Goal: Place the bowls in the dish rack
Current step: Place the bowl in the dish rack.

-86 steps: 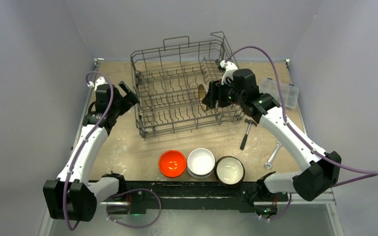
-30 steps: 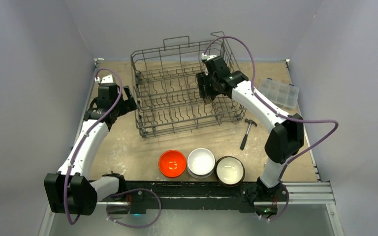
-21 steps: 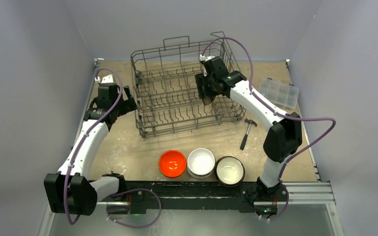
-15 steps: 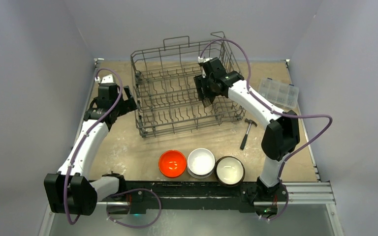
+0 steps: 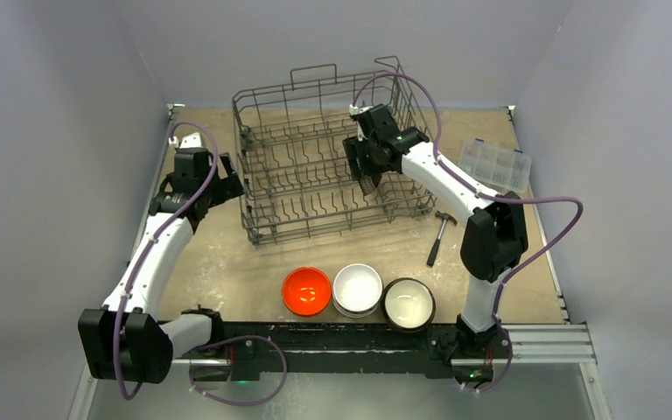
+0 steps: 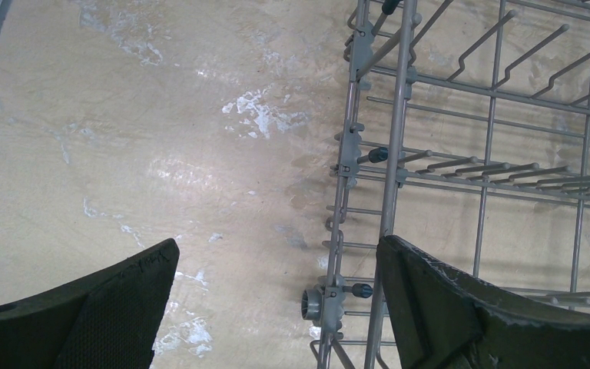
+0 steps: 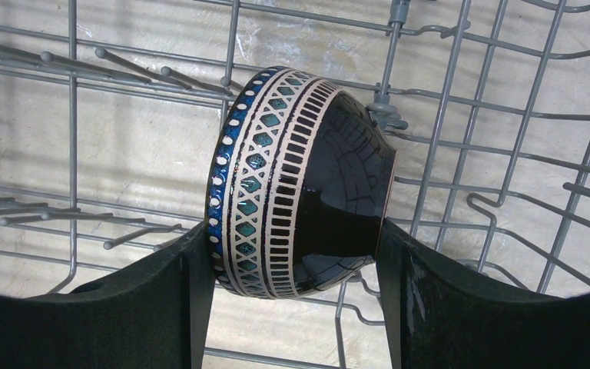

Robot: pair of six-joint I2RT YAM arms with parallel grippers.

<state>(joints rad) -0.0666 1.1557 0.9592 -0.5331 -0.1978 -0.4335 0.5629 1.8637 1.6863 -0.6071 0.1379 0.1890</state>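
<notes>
Top external shows the table point(image 5: 227, 262) with the dish rack point(image 5: 247, 166) standing at its far middle, just where it stood about three seconds ago. The right arm point(image 5: 455, 188) has changed most. Its elbow, then low and out at the right edge, is now raised and drawn in, and the right gripper point(image 5: 366, 171) has travelled from the rack's right side deeper toward the rear middle. Over the last second it has only edged a little leftward. The left arm point(image 5: 153, 254) has hardly shifted. The left gripper point(image 5: 223, 175) hangs beside the rack's left wall, and its fingers stand wide apart with nothing between them point(image 6: 276, 250).

Right wrist view shows the right gripper point(image 7: 288, 254) clamped on the blue-patterned bowl point(image 7: 299, 177) inside the rack point(image 7: 445, 138), among the tines. Whether it rests on the wires I cannot tell. The bowl lies on its side, with its rim facing left, its foot right, and its axis running across the view between the two pads. The body is glossy black with fine crackle lines. The rim band is blue with white dots, and next to it come a cream lattice with teal diamonds and a ring of cream bars.

Three more bowls sit in a row at the table's near edge, unmoved: the orange bowl point(image 5: 306, 290), the white bowl point(image 5: 358, 289) and the dark bowl point(image 5: 409, 303) with its cream inside. All three are upright and side by side. The clear compartment box point(image 5: 494, 164) lies right of the rack, and the hammer point(image 5: 438, 236) is off its near right corner.
</notes>
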